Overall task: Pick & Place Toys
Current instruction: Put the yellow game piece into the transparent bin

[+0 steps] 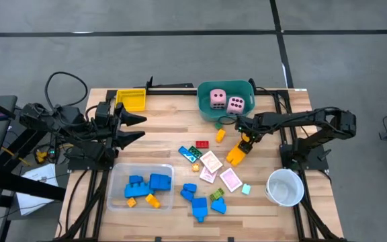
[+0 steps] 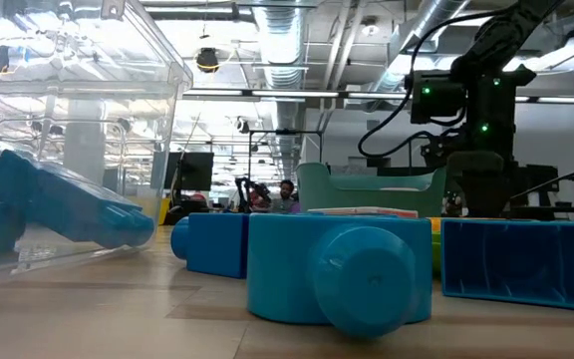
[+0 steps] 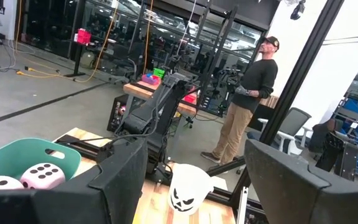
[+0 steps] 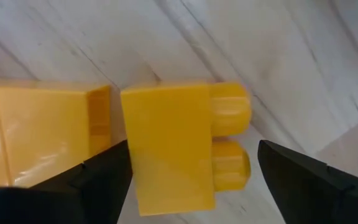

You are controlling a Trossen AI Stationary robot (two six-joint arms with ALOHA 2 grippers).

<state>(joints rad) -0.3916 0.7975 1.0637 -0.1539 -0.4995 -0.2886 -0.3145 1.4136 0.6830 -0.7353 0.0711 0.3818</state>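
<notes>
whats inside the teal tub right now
Two pink dice with dark dots sit side by side in the teal tub, both seen from above. Whether anything lies beneath them cannot be seen, since the dice cover that part of the floor.

A pale wooden table carries a teal tub, a yellow tray, a clear tray, a white cup, scattered building blocks and what look like pink-white cards.

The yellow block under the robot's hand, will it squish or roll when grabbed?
Probably neither. The yellow block looks like hard, glossy plastic, so it may slip a little. Its flat sides should keep it from rolling. The right end effector straddles it, open.
</notes>
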